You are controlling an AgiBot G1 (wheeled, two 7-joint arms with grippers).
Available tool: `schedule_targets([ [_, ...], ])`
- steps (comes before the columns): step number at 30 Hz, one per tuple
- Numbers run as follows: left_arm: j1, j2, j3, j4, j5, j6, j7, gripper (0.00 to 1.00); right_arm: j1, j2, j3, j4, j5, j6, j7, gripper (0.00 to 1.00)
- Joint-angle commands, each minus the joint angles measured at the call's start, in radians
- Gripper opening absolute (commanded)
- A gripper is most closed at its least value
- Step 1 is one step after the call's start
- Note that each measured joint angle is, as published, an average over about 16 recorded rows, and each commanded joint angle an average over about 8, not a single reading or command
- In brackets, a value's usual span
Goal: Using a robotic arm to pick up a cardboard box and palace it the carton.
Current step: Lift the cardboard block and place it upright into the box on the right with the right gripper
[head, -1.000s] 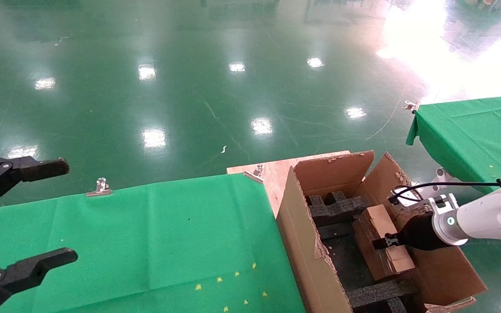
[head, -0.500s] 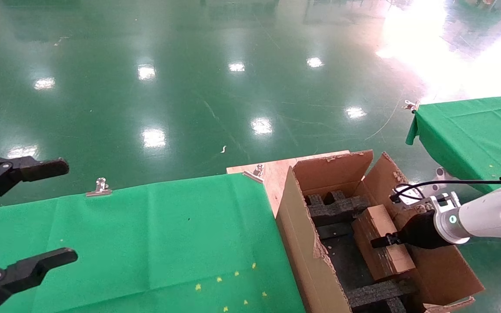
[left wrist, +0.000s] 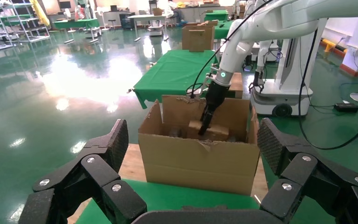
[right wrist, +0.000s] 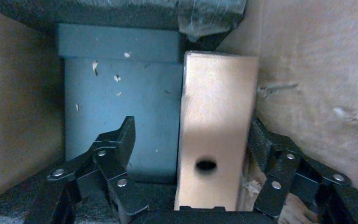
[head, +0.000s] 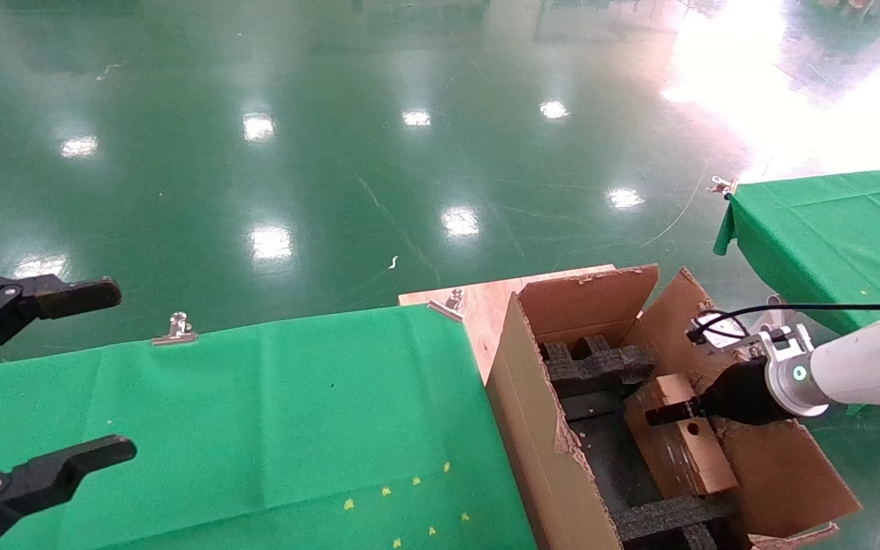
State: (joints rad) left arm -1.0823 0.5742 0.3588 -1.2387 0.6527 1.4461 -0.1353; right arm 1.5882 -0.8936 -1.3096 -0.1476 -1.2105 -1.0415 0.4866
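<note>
The small brown cardboard box with a round hole lies inside the big carton, along its right-hand wall. My right gripper, on the white arm, is down inside the carton just over the box. In the right wrist view the box runs between the fingers of the open right gripper; one finger stands well off the box, the other close beside it. My left gripper hangs open over the green table at the far left, holding nothing. The left wrist view shows the carton and the right gripper in it.
Black foam blocks cross the carton's far and near ends. The carton stands on a wooden board beside the green-clothed table. A second green table is at the right. Metal clips hold the cloth's far edge.
The right gripper has opened and drawn back a little toward the carton's right wall. The cardboard box has settled lower in the carton, its round hole now showing. The left arm has not moved.
</note>
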Motion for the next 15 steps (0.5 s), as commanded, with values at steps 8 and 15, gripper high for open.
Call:
schedule_targets([
  [8,0.000,0.000,0.000,0.000,0.000,0.000,0.000,1.00,0.071,0.002,0.003,0.008,0.012,-0.008,-0.034,1.00],
  [15,0.000,0.000,0.000,0.000,0.000,0.000,0.000,1.00,0.193,0.001,0.016,0.033,0.040,-0.064,-0.086,1.00],
])
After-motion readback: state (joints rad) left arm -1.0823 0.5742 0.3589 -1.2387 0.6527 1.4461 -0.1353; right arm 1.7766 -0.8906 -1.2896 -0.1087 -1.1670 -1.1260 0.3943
